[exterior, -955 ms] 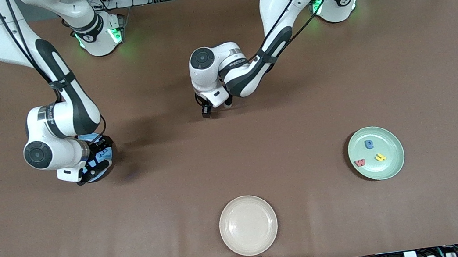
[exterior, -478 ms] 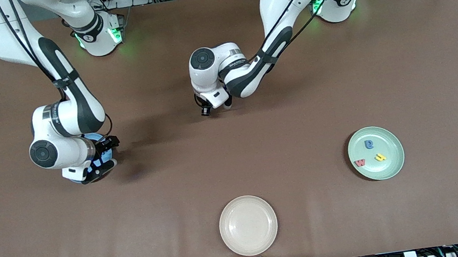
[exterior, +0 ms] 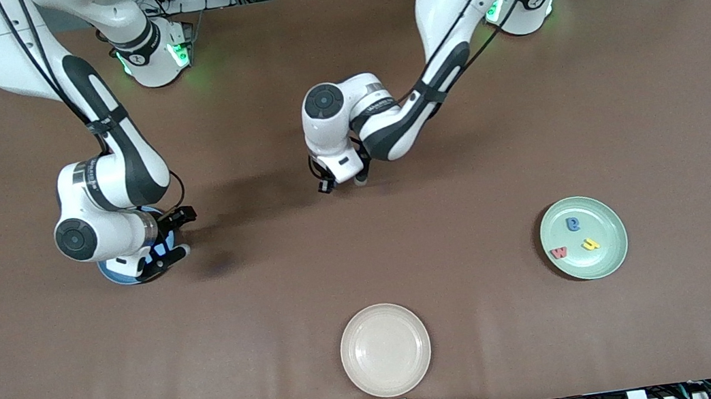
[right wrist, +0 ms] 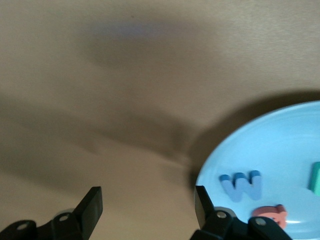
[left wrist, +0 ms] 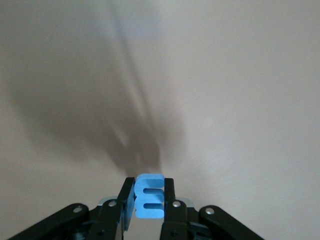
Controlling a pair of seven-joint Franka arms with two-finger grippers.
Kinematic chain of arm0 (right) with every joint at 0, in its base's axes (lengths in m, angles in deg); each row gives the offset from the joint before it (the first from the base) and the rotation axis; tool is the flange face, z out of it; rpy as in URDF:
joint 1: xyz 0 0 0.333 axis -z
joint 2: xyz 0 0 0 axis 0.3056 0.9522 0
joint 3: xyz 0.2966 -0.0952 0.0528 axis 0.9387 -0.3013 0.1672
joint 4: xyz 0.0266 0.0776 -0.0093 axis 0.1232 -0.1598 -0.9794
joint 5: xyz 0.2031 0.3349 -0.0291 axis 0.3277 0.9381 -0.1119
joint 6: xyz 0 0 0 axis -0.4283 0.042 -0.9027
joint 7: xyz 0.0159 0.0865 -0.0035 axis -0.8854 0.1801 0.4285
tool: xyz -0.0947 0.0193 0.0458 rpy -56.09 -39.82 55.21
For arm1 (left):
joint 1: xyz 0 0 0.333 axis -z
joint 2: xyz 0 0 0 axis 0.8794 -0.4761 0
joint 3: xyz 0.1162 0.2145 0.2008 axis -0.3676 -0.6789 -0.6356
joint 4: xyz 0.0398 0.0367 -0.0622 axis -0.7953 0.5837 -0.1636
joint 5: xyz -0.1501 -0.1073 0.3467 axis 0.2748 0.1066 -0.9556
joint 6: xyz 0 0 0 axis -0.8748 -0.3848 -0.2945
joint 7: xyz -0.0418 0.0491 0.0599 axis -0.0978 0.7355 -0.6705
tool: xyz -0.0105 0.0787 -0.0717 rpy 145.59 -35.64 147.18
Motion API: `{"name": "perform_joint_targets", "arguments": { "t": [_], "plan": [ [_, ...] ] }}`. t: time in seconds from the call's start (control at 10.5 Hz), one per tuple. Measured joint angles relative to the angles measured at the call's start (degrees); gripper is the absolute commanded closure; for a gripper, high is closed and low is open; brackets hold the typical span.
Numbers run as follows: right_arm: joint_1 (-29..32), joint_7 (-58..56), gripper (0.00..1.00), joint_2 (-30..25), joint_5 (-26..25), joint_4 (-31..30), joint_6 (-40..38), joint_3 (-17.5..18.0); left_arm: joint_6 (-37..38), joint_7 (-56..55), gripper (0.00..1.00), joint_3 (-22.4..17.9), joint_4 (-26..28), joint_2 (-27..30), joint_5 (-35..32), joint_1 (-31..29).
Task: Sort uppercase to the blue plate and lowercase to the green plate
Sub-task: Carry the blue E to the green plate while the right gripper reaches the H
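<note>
My left gripper (exterior: 326, 185) is over bare table near the middle, shut on the blue m (left wrist: 150, 198), which lies flat between its fingers. My right gripper (exterior: 181, 234) is open and empty over the rim of the blue plate (exterior: 113, 276), which my right arm mostly hides. In the right wrist view the blue plate (right wrist: 285, 145) holds the blue W (right wrist: 242, 185), the red Q (right wrist: 270, 215) and an edge of the teal R (right wrist: 315, 177); the yellow H is out of view. The green plate (exterior: 606, 264) holds the red w (exterior: 560, 253), the blue rounded letter (exterior: 573, 223) and the yellow hooked letter (exterior: 590, 243).
A cream plate (exterior: 386, 350) sits empty near the front edge, midway along the table. The brown table (exterior: 461, 165) lies bare between the left gripper and the green plate.
My right gripper has shifted slightly over the blue plate toward the table's middle, open. My left gripper has shifted slightly toward the front camera with the blue m.
</note>
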Motion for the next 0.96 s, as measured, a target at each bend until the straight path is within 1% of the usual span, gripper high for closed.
{"name": "perform_joint_targets", "arguments": {
  "t": [0.19, 0.29, 0.38, 0.48, 0.57, 0.67, 0.76, 0.96],
  "plan": [
    [-0.03, 4.15, 0.17, -0.09, 0.31, 0.21, 0.00, 2.39, 5.68, 10.47, 1.00, 1.33, -1.61, 2.67, 2.39, -5.94],
    [-0.07, 8.00, 0.16, -0.37, 0.45, 0.53, 0.01, 4.48, 7.08, 16.08, 1.00, 2.35, -1.73, 3.78, 2.86, -9.81],
    [-0.22, 12.81, 0.09, -0.88, 0.51, 0.83, 0.11, 7.00, 8.45, 22.51, 1.00, 3.87, -1.77, 4.51, 3.13, -14.05],
    [-0.59, 17.96, 0.07, -1.56, 0.50, 0.89, 0.68, 10.08, 9.80, 29.62, 1.00, 5.35, -1.79, 5.04, 3.17, -18.03],
    [-1.37, 22.18, 0.07, -1.96, 0.49, 0.90, 2.43, 13.07, 11.35, 36.80, 1.00, 6.21, -1.79, 5.62, 3.17, -21.10],
    [-2.77, 26.32, 0.07, -2.02, 0.49, 0.86, 5.21, 15.10, 13.23, 43.95, 1.00, 6.42, -1.78, 6.31, 3.17, -23.52],
    [-5.08, 31.16, 0.07, -1.98, 0.49, 0.71, 8.11, 16.13, 15.74, 51.59, 1.00, 6.44, -1.76, 7.02, 3.17, -26.05],
    [-11.04, 38.81, 0.06, -1.63, 0.46, 0.55, 13.93, 16.94, 21.67, 68.23, 1.00, 6.44, -1.63, 8.42, 3.17, -32.37]
  ]
}}
